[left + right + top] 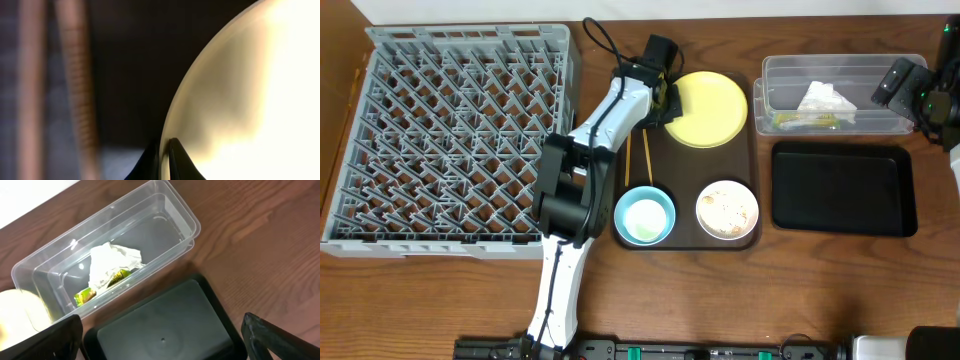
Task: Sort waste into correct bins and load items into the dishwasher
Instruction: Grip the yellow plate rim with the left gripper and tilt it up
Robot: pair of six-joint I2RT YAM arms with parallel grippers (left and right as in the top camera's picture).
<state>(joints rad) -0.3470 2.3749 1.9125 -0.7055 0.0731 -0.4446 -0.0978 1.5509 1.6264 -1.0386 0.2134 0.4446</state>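
Observation:
The round yellow plate lies at the back of a dark brown serving tray. My left gripper is at its left edge. In the left wrist view the left gripper is shut on the rim of the plate, with the blurred chopsticks to the left. On the tray, the chopsticks lie beside a light blue bowl and a white bowl holding food scraps. My right gripper hangs open to the right of the clear tub, holding nothing.
The grey dish rack fills the left of the table. At the right, the clear tub holds a white paper piece and a green wrapper. The black tray lies just in front of it.

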